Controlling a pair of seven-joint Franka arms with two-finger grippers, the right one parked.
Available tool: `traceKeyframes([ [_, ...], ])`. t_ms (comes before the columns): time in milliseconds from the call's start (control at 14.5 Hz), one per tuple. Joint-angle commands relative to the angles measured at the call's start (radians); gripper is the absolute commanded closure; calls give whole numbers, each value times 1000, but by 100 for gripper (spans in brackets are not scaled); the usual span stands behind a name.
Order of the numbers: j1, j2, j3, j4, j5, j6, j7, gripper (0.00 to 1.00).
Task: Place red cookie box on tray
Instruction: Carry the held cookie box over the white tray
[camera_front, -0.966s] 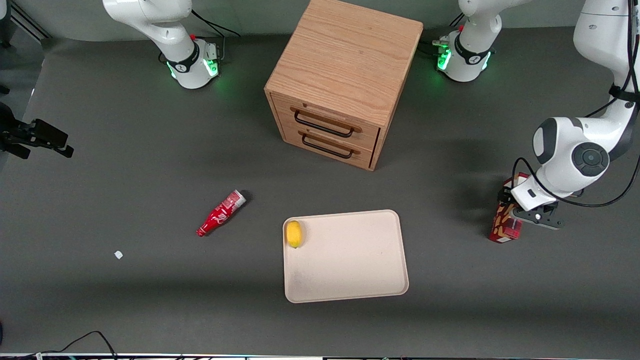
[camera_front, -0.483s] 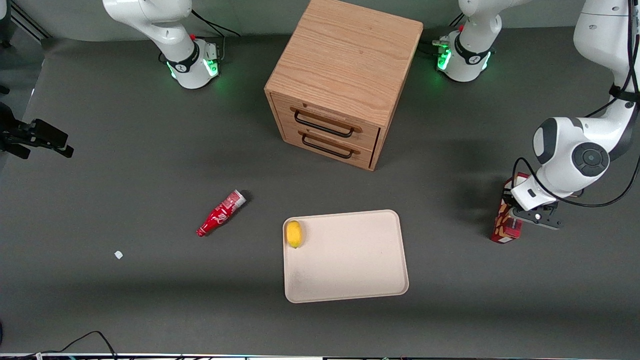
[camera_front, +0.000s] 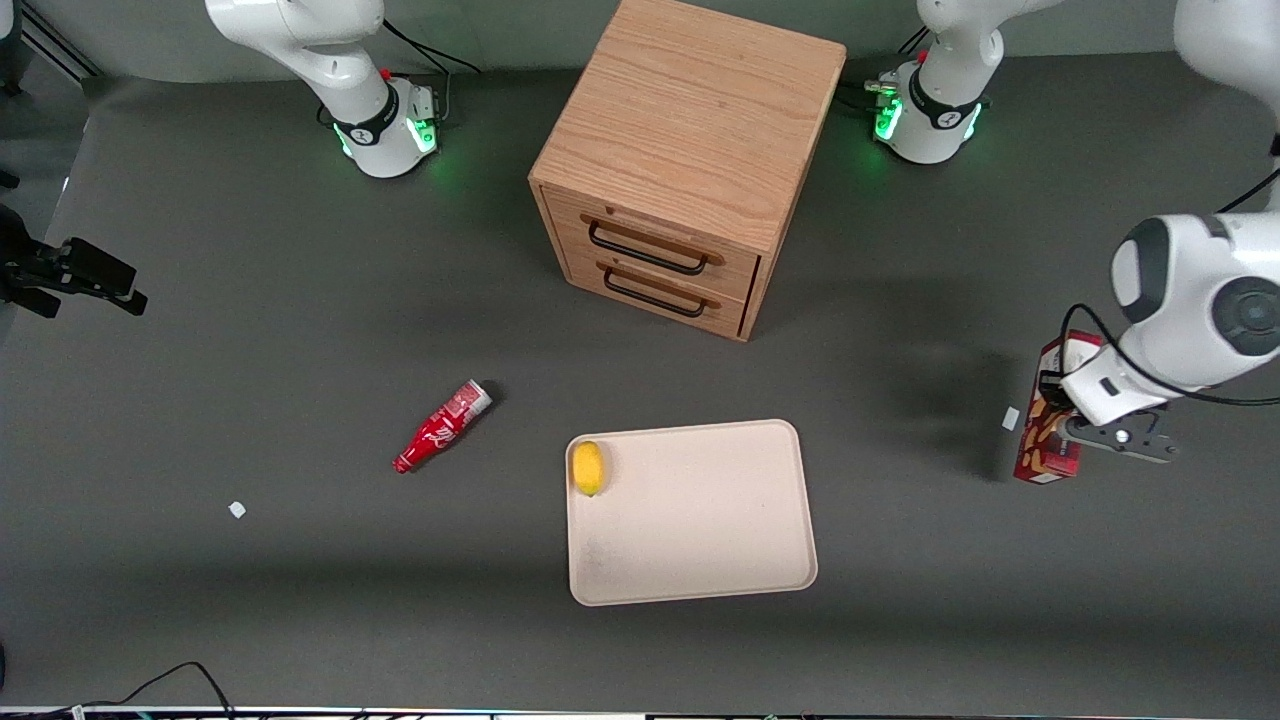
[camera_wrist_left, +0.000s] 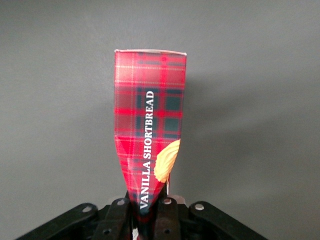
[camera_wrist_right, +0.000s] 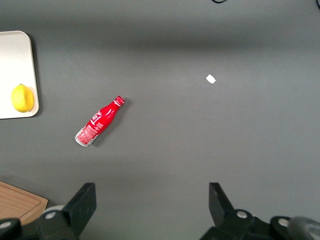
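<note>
The red cookie box (camera_front: 1042, 440) is a slim red tartan carton with cookie pictures, held up above the mat at the working arm's end of the table. My left gripper (camera_front: 1068, 428) is shut on it near its middle. In the left wrist view the box (camera_wrist_left: 150, 120) sticks out lengthwise from between the fingers of the gripper (camera_wrist_left: 148, 212), with bare grey mat under it. The beige tray (camera_front: 700, 540) lies flat near the table's middle, well apart from the box, toward the parked arm.
A yellow lemon (camera_front: 588, 467) lies on the tray's corner. A red soda bottle (camera_front: 442, 426) lies on the mat toward the parked arm. The wooden two-drawer cabinet (camera_front: 690, 160) stands farther from the camera. Small white scraps lie by the box (camera_front: 1010, 418) and at the parked arm's end (camera_front: 237, 509).
The left arm has risen and shifted toward its own end of the table, carrying the box up with it. A small white scrap now shows where the box stood.
</note>
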Motion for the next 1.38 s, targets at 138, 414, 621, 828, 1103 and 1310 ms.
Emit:
traceKeyframes([
  [138, -26, 20, -38, 287, -127, -236, -7, 100],
  [414, -125, 138, -51, 507, -141, -296, -179, 100],
  [621, -237, 256, -61, 637, -136, -302, -390, 100],
  [828, -348, 383, -55, 754, -123, -279, -524, 100],
  [1103, -488, 508, -8, 828, -54, -227, -679, 100],
  [1310, -537, 571, 11, 823, -31, -181, -750, 100],
])
